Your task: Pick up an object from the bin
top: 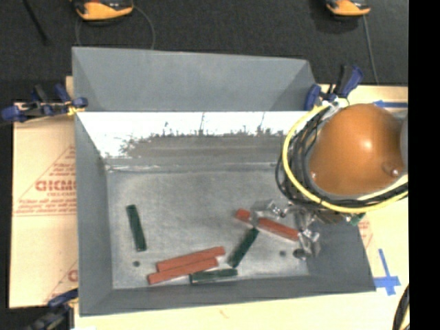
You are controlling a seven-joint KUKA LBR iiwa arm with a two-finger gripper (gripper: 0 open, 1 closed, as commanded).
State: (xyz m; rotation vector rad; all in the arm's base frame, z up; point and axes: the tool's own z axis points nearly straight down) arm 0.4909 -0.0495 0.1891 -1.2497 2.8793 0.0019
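Red stick (pixel 246 218) partly hidden beneath end effector (pixel 293 228)

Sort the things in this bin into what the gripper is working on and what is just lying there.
Job in hand:
gripper
red stick beneath it, at the right of the bin

Lying about:
slanted green stick beside that
two red sticks near the front wall
short green stick next to them
left green stick

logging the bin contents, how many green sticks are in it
3. Left green stick alone at the bin's left; tilted green stick near the middle; front green stick beside the red sticks at the front wall. The orange cover may hide more.
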